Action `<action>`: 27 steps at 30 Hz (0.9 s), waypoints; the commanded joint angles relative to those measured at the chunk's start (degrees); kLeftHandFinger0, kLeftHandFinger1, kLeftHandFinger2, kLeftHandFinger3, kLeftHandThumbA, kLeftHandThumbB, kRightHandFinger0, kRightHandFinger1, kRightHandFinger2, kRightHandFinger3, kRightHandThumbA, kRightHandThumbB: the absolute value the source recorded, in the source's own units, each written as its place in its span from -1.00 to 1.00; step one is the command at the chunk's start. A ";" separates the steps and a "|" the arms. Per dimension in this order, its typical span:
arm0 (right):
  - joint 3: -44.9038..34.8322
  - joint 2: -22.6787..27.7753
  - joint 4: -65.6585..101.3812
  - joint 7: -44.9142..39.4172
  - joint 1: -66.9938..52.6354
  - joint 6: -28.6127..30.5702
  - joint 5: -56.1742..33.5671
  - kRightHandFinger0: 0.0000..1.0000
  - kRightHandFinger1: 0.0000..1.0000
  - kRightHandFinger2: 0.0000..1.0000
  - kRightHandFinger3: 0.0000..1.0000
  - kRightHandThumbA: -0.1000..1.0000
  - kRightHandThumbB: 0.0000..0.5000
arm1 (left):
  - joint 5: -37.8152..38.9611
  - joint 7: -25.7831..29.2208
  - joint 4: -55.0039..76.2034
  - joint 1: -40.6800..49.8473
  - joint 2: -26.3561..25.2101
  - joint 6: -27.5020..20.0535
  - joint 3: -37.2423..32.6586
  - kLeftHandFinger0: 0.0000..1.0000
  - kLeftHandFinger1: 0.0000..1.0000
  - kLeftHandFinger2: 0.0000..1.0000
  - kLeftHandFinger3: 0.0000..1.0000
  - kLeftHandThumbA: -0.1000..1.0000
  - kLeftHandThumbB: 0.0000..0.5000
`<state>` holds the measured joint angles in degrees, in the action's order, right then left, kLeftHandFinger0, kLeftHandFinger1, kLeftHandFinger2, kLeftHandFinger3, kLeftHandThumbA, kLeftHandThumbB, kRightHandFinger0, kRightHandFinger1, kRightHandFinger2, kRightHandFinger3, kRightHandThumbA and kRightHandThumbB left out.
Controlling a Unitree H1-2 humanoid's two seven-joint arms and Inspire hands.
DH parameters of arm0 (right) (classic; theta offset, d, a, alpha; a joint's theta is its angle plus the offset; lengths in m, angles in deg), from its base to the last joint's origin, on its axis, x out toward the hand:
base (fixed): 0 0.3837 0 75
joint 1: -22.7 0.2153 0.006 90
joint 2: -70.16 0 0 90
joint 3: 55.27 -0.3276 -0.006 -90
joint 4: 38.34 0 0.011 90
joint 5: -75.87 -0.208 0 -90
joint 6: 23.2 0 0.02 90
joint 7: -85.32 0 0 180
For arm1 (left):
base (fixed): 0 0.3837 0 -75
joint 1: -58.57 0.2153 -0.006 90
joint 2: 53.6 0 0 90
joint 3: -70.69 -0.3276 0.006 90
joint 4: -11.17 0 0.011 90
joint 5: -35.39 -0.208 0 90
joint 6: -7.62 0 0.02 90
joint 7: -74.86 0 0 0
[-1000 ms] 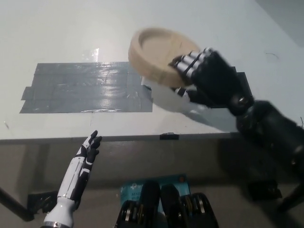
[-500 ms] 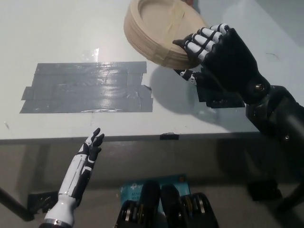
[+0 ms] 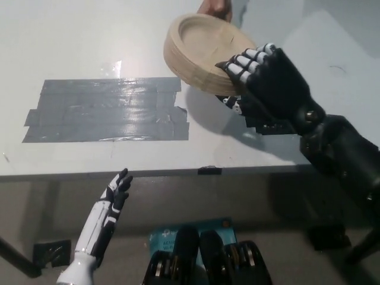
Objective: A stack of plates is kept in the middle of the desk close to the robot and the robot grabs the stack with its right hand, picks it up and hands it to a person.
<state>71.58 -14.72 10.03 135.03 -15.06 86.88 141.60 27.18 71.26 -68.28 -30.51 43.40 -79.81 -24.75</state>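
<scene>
Since the earlier frame, a person's hand [image 3: 215, 8] is reaching the stack of plates [image 3: 205, 52] at the tabletop's [image 3: 89, 47] far edge. Right robot hand [image 3: 261, 80] is clamping the stack, so handover is imminent. Left robot hand [image 3: 113, 199] is resting apart.

Honestly nothing readable here. The only thing with print on it is a blue sheet [image 3: 166, 237] on the floor below the near edge of the bench [image 3: 89, 35], and its white marks are too small and blurry to make out. No labels on anything else.
</scene>
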 commanded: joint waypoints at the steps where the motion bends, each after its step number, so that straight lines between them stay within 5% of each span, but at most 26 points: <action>1: -0.05 -2.26 -8.38 5.14 9.32 -1.17 0.73 -1.00 -1.00 -0.23 -0.43 -1.00 0.32 | -0.42 -0.21 2.05 -0.45 -0.33 -1.43 0.16 1.00 1.00 1.00 1.00 1.00 -1.00; 2: 0.18 -3.22 -11.45 4.63 10.82 -1.50 0.46 -1.00 -1.00 -0.25 -0.13 -1.00 0.35 | -0.49 -0.18 1.98 -0.69 -0.31 -1.42 0.16 1.00 1.00 1.00 1.00 1.00 -1.00; 5: 0.17 -4.69 -14.14 -2.27 12.42 -3.40 -0.92 -1.00 -1.00 -0.23 0.09 -1.00 0.44 | -0.81 -0.22 1.95 -0.80 -0.38 -1.26 0.02 1.00 1.00 1.00 1.00 1.00 -1.00; 6: -0.17 -5.08 -14.35 -5.09 12.53 -4.29 -1.70 -1.00 -0.89 -0.15 0.13 -0.87 0.31 | -0.83 -0.39 2.06 -0.92 -0.48 -1.09 -0.05 1.00 1.00 1.00 1.00 1.00 -1.00; 7: -0.90 -5.51 -14.39 -8.82 12.51 -5.07 -3.08 -0.63 -0.35 0.36 0.36 -0.58 0.37 | -0.83 -0.52 2.19 -1.08 -0.54 -0.88 -0.10 1.00 1.00 1.00 1.00 1.00 -1.00; 8: -2.32 -5.99 -13.66 -15.46 12.21 -5.59 -5.99 0.02 0.42 1.00 1.00 -0.27 0.73 | -0.79 -0.61 2.36 -1.28 -0.53 -0.57 -0.10 1.00 1.00 1.00 1.00 1.00 -1.00; 9: -3.57 -6.23 -11.62 -24.38 11.64 -6.83 -9.07 1.00 1.00 1.00 1.00 0.04 0.90 | -0.64 -0.67 2.56 -1.39 -0.49 -0.21 -0.06 1.00 1.00 1.00 1.00 1.00 -1.00; 10: -3.89 -6.22 -9.17 -31.96 11.04 -9.02 -10.35 1.00 1.00 1.00 1.00 0.22 0.98 | -0.62 -0.74 2.74 -1.44 -0.54 0.05 -0.03 1.00 1.00 1.00 1.00 1.00 -1.00; 13: -3.74 -6.15 -5.44 -38.03 9.82 -11.93 -10.03 1.00 1.00 1.00 1.00 0.33 1.00 | -0.94 -0.82 2.90 -1.60 -0.81 0.16 -0.10 1.00 1.00 1.00 1.00 1.00 -1.00; 27: -7.90 -2.40 13.71 -47.98 3.08 -15.24 -12.51 1.00 1.00 1.00 1.00 0.70 1.00 | -0.80 -0.79 2.17 -2.43 -0.87 0.02 -0.05 1.00 1.00 1.00 1.00 1.00 -1.00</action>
<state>69.40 -20.60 6.79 110.23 -13.61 80.77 138.33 26.95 71.25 -68.39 -30.89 43.40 -79.06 -24.90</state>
